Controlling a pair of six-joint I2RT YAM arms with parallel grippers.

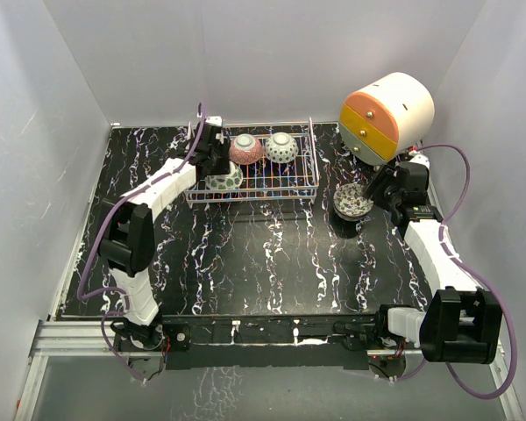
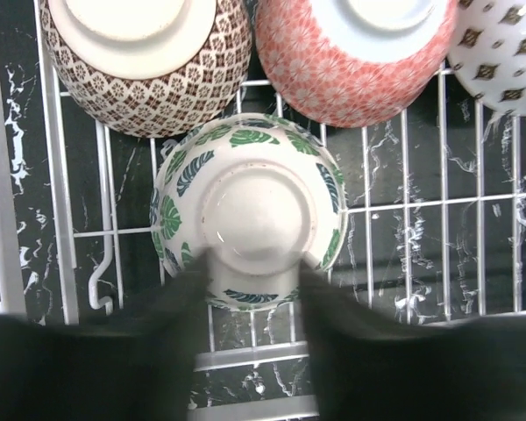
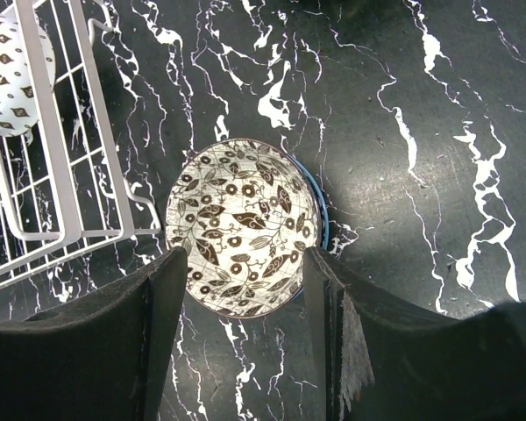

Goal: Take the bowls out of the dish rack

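The dish rack (image 1: 285,182) sits by the counter's (image 1: 272,263) far edge, left of centre, with bowls (image 1: 245,149) upside down inside. The left gripper (image 2: 254,298) straddles the green-leaf bowl (image 2: 254,206) at its foot ring; whether it grips is unclear. Near the right edge, the right gripper (image 3: 243,259), jaws about half open, flanks an upright bowl (image 3: 241,224)

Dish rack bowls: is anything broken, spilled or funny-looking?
Nothing is broken or spilled. The round patterned ceramic bowls in the silvery wire dish rack sit upside down, foot rings up, normal for draining. The white brown-leaf bowl on the black marbled table stands upright, seemingly nested in a blue-rimmed one.
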